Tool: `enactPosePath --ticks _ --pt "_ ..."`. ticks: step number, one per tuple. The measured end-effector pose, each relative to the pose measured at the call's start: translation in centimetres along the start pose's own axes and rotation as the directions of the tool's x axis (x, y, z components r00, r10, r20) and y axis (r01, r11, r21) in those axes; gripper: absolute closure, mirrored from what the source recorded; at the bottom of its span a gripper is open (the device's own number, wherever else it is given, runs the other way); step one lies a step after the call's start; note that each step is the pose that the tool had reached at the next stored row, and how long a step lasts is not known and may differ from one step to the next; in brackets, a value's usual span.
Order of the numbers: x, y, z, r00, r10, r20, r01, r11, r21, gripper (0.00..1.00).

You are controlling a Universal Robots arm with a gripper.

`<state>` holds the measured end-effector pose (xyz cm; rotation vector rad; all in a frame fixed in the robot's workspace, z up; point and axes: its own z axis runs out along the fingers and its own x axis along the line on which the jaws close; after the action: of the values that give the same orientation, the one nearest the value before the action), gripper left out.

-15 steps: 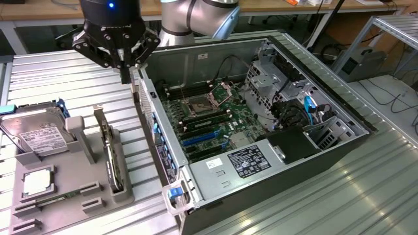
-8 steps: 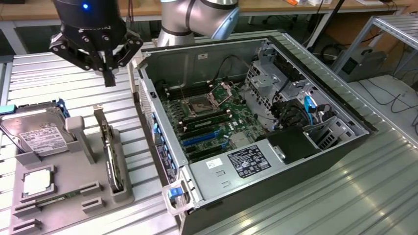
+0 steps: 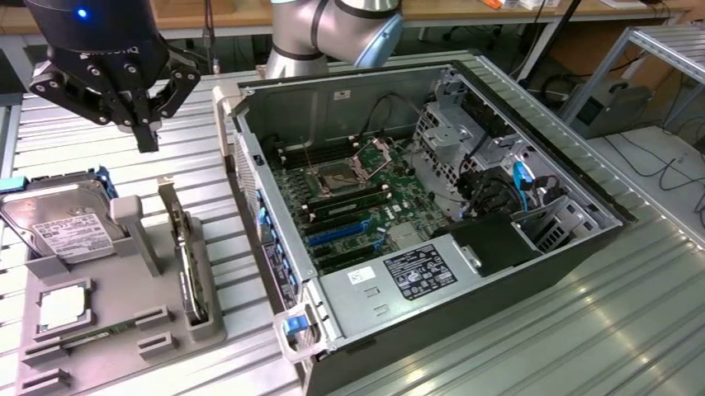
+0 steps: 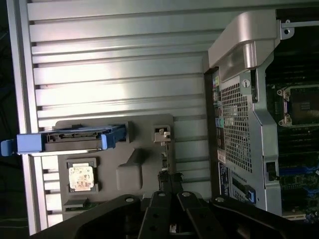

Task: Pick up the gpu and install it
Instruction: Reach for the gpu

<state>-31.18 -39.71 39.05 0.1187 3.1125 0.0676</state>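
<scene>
Approach step, pick not yet made. Fingers (image 3: 147,139) pinched shut, empty, hovering over worktop (image 3: 617,330). The gpu (image 3: 183,250) stands on edge in grey holder (image 3: 111,346), below and slightly beyond them. Grasp likely needs fingers opened and straddling its top edge.

Hard drive (image 3: 61,227) and CPU chip (image 3: 64,305) rest on grey holder (image 3: 111,363) beside open computer case (image 3: 319,111).

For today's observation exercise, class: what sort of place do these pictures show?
Probably a robotics lab set up for computer assembly: a robot arm, an opened PC tower on a slatted metal table, and a grey fixture holding a hard drive.
</scene>
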Motion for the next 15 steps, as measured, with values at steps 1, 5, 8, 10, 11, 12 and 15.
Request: enactPosePath --ticks 1,5,8,10,11,12,15 --pt "0.0 0.00 0.00 1.0000 0.000 0.0000 0.000 1.0000 0.0000 0.89" --pt "0.0 -0.24 -0.01 1.0000 0.000 0.0000 0.000 1.0000 0.0000 0.89" --pt "0.0 -0.77 -0.03 1.0000 0.000 0.0001 0.000 1.0000 -0.0001 0.89" --pt "-0.1 -1.48 -0.06 1.0000 0.000 0.0000 0.000 1.0000 0.0000 0.89" --pt "-0.1 -1.77 -0.07 1.0000 0.000 0.0001 0.000 1.0000 -0.0001 0.89" --pt "-0.1 -2.06 -0.09 1.0000 0.000 0.0001 0.000 1.0000 0.0000 0.89" --pt "-0.1 -2.86 -0.13 1.0000 0.000 0.0000 0.000 1.0000 0.0000 0.89"
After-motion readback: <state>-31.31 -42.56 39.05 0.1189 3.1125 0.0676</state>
